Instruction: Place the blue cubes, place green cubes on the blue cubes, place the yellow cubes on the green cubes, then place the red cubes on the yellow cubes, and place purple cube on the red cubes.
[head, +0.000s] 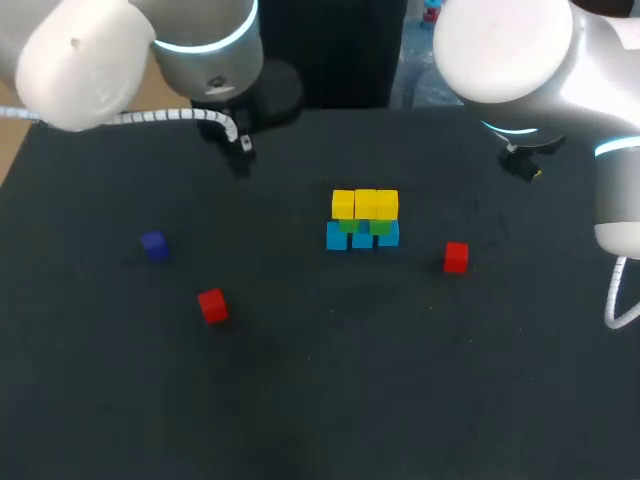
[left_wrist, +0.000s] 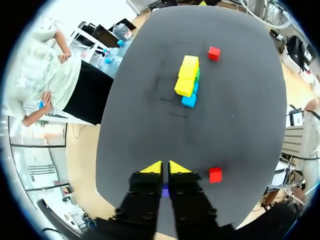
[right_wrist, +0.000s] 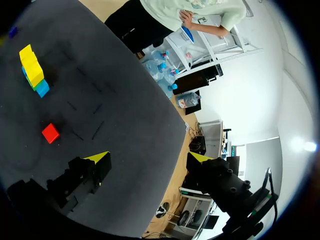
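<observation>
The stack stands mid-table: a row of blue cubes (head: 362, 238) at the bottom, green cubes (head: 350, 226) on them, yellow cubes (head: 365, 203) on top. One red cube (head: 455, 257) lies to the stack's right, another red cube (head: 212, 305) at front left. The purple cube (head: 154, 244) sits alone at the left. My left gripper (head: 240, 150) hangs at the back left, its tips almost together and holding nothing (left_wrist: 165, 167); the purple cube (left_wrist: 165, 191) shows on the table under it. My right gripper (right_wrist: 148, 157) (head: 525, 165) hovers wide open at the back right, empty.
In the left wrist view the stack (left_wrist: 187, 75) lies far ahead of the gripper, and a red cube (left_wrist: 215, 174) lies close beside its fingers. In the right wrist view a red cube (right_wrist: 50, 133) sits between the gripper and the stack (right_wrist: 32, 70). The dark table (head: 330, 400) carries nothing else.
</observation>
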